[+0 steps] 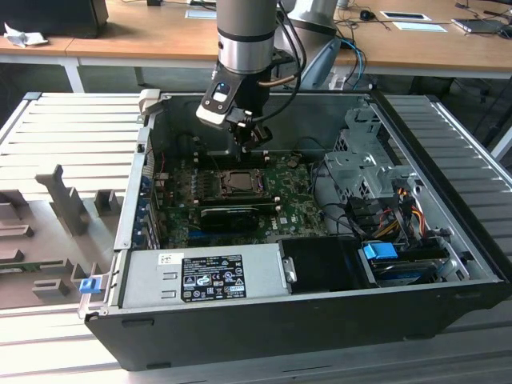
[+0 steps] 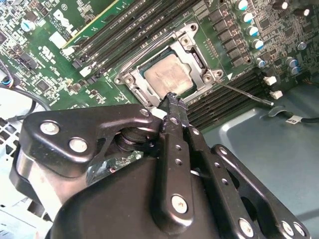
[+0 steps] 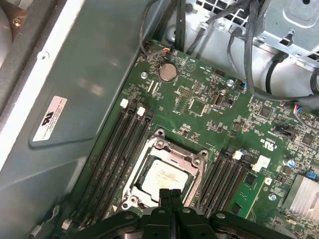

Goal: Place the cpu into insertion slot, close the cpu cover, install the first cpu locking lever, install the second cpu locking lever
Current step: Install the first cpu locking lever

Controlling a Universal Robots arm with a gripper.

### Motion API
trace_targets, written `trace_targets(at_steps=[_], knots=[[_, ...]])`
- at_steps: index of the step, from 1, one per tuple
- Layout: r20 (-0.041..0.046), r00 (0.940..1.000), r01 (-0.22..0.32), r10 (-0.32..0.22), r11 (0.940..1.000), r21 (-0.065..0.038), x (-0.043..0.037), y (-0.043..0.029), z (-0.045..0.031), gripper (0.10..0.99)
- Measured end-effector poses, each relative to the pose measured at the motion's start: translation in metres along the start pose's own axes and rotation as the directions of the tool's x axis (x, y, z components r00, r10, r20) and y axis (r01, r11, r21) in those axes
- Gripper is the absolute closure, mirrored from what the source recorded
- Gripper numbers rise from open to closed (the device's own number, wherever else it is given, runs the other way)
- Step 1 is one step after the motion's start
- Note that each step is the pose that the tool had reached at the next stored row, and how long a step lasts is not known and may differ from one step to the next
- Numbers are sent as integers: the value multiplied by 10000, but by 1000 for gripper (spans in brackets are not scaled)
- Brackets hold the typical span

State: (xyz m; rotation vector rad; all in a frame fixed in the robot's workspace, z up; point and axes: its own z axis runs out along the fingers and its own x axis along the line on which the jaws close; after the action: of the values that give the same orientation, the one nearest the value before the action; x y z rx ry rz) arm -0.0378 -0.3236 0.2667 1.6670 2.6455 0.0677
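Exterior view: gripper [image 1: 256, 138] hangs inside open computer case [image 1: 264, 328], above motherboard [image 1: 298, 200].
Second wrist view: jaws pressed together, empty, tips at edge of cpu cover [image 2: 135, 81]; thin lever [image 2: 246, 94] juts out beside socket.
First wrist view: cpu [image 3: 167, 174] seated in socket, cover flat around it.

Take the power supply [image 1: 200, 276] as your anchor: a grey box with a black label, at the near edge of the open PC case [image 1: 448, 296]. Just beyond it you get the green motherboard [image 1: 296, 204], with a long black card [image 1: 228, 214] lying close to the supply. To the exterior view's right of the supply: blue tab [image 1: 380, 250], bundled cables [image 1: 400, 212], and farther back a metal drive cage [image 1: 364, 156]. To its exterior-view left: blue clip [image 1: 88, 284], grey fixture blocks [image 1: 68, 204], ribbed bench [image 1: 72, 120]. In the first wrist view the board shows you a coin cell [image 3: 167, 71] and black memory slots [image 3: 117, 144].
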Motion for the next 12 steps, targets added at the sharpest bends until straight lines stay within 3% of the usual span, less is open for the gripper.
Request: trace_targets(at_steps=[5, 12], knots=[[-11, 9997, 234, -234, 9997, 2, 0, 0, 5, 980], [-44, 9954, 955, -955, 9954, 7, 0, 0, 9, 980]])
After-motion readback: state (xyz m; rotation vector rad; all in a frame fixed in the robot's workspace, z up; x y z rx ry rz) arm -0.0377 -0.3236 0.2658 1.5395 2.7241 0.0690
